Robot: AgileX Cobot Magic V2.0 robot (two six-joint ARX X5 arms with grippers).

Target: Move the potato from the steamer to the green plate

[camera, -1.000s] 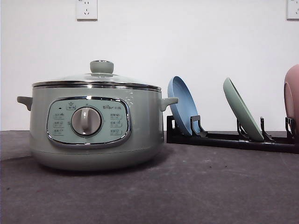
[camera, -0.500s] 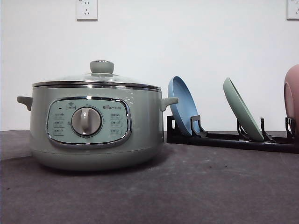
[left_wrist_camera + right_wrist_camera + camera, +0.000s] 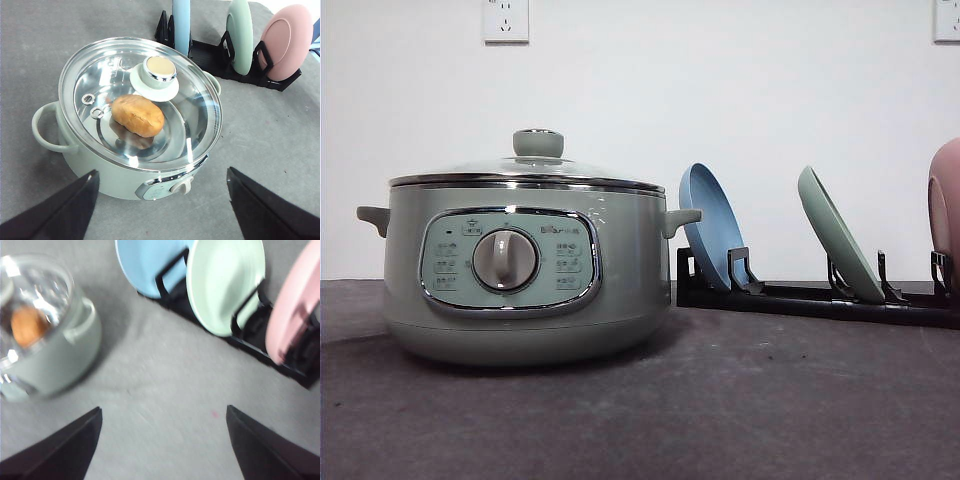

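Front: steamer (image 3: 525,262) lidded on grey tabletop (image 3: 720,400), rack (image 3: 815,298) beside it holding blue plate (image 3: 712,228), green plate (image 3: 840,235), pink dish (image 3: 946,215).
Left wrist: potato (image 3: 137,115) inside steamer under glass lid (image 3: 140,100); left end effector (image 3: 160,210) released, hovering near steamer.
Right wrist: right end effector (image 3: 160,445) released over bare tabletop; green plate upright in rack.

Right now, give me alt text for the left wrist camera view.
A potato lies inside the pale-green steamer under its closed glass lid. Beyond it, a black rack holds blue, green plate and pink dish upright; the left gripper hangs open.
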